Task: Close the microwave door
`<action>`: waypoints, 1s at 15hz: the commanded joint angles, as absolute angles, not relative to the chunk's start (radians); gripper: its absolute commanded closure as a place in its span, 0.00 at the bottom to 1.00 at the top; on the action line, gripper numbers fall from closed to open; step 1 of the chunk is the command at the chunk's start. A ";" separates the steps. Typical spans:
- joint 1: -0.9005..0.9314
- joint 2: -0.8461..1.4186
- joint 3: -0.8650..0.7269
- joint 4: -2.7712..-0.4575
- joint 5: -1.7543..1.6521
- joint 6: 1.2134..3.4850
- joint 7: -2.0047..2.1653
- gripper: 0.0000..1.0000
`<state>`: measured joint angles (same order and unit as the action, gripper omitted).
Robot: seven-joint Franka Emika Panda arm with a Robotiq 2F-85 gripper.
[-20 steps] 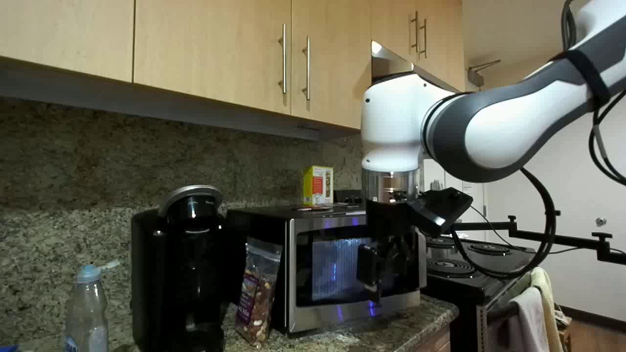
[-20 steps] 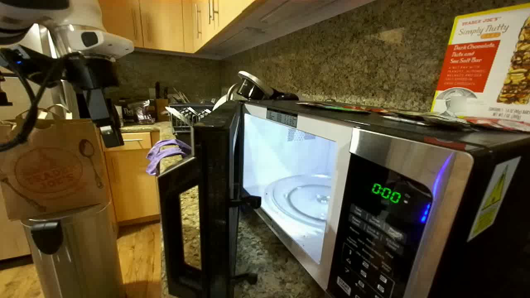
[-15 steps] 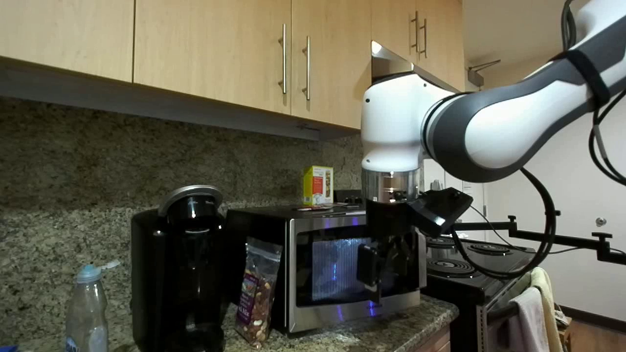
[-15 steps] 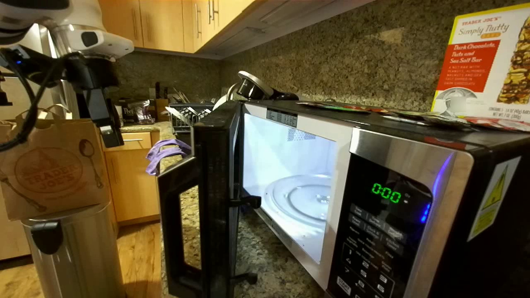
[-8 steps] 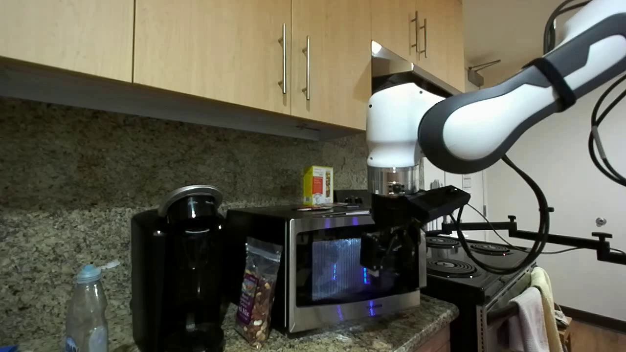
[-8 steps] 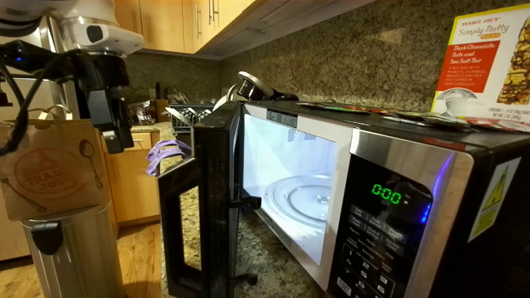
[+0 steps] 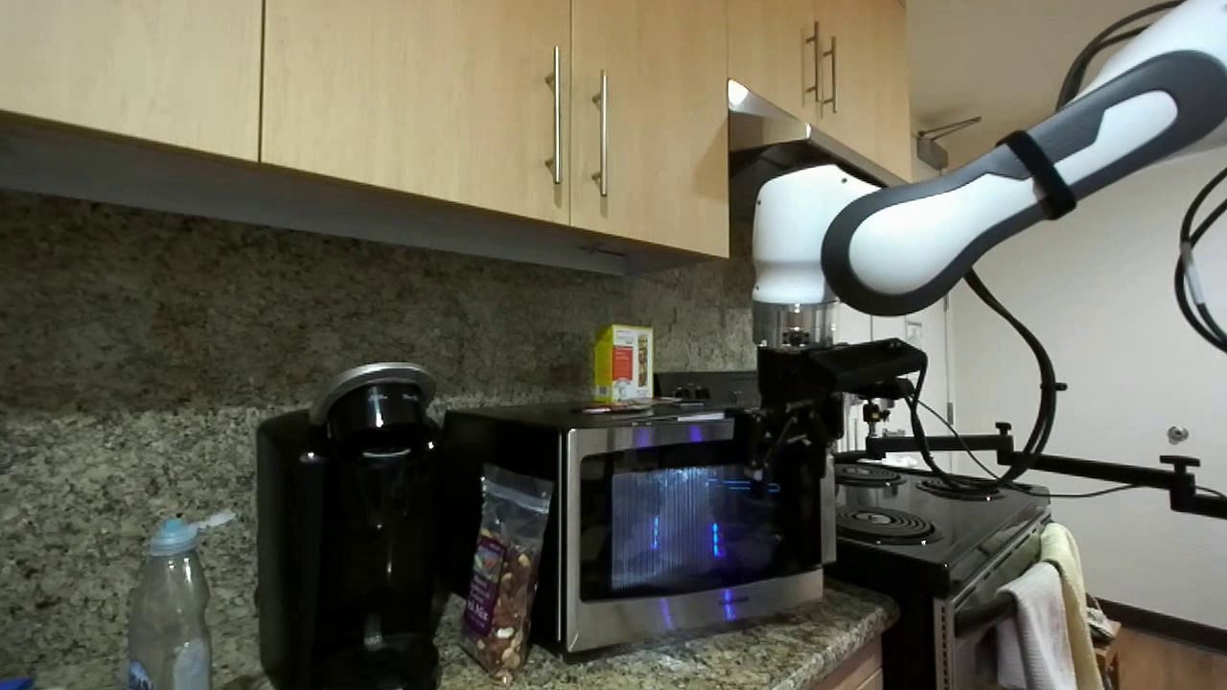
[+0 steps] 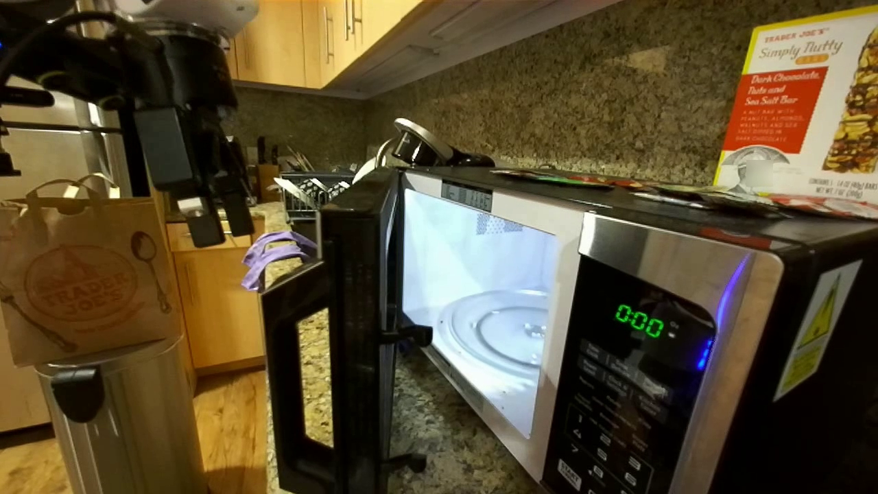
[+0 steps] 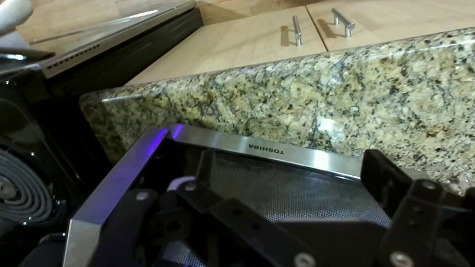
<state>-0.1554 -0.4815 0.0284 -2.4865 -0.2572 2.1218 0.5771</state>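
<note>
The microwave door (image 7: 661, 613) stands open, swung well out from the microwave (image 8: 631, 226). An exterior view shows its silver-framed outer face; another exterior view shows its dark inner side and edge (image 8: 357, 357), with the lit cavity exposed. My gripper (image 7: 762, 460) is in front of the upper part of the door's outer face, near its free edge; it also shows on the outer side of the door (image 8: 223, 223). In the wrist view the gripper (image 9: 297, 170) has its fingers wide apart with nothing between them, over the door's frame (image 9: 230, 141) and mesh window. Contact with the door cannot be told.
A black coffee maker (image 7: 345, 537), a nut bag (image 7: 503, 585) and a bottle (image 7: 173, 613) stand left of the microwave. The stove (image 7: 930, 527) is at the right. Cabinets (image 7: 412, 105) hang above. A snack box (image 8: 789, 103) stands on the microwave.
My gripper has risen and shifted right along the door's outer face, and turned, so both fingers now show apart in an exterior view. The door has not moved.
</note>
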 commanded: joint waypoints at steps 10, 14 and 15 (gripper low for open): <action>-0.168 -0.496 0.032 -2.483 -0.354 2.136 0.428 0.00; -0.191 -0.455 0.027 -2.389 -0.279 1.849 0.518 0.00; -0.193 -0.450 0.013 -2.379 -0.267 1.797 0.515 0.00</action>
